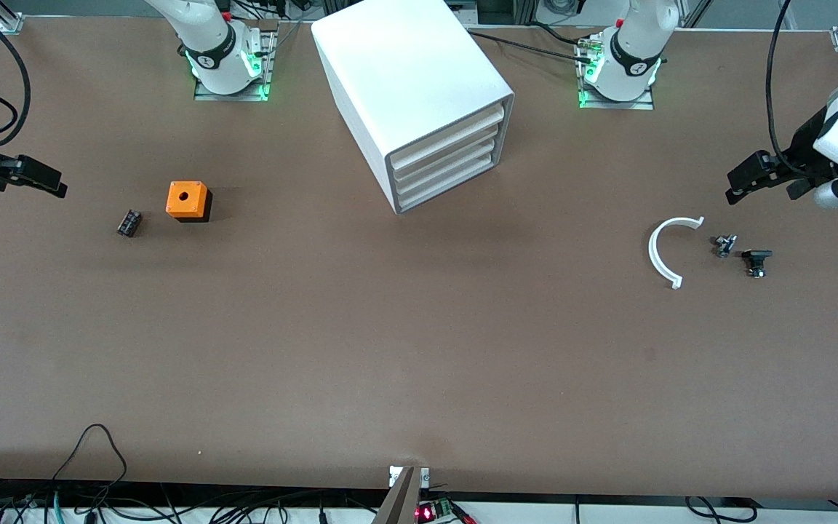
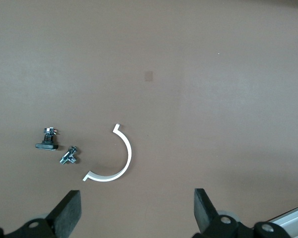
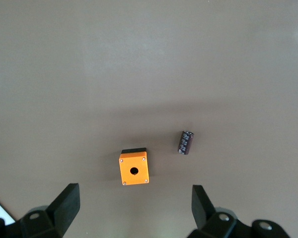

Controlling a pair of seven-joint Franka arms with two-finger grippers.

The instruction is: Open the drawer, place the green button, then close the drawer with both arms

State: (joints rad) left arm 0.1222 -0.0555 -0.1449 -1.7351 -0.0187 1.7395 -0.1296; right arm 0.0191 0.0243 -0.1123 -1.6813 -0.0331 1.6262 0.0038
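Between the two arm bases stands the white cabinet [image 1: 419, 102], its four drawers all shut; the drawer [image 1: 448, 185] to be opened is the lowest, facing the front camera and angled toward the left arm's end. No green-capped button can be told; a white curved clip [image 1: 663, 251], a metal part [image 1: 724, 245] and a black part [image 1: 756, 260] lie there. The orange cube [image 1: 188, 200] sits well apart. Left gripper [image 2: 136, 213] and right gripper [image 3: 134, 210] hover wide open, empty. Hook the drawer's front lip squarely; open tabletop in front allows full travel.
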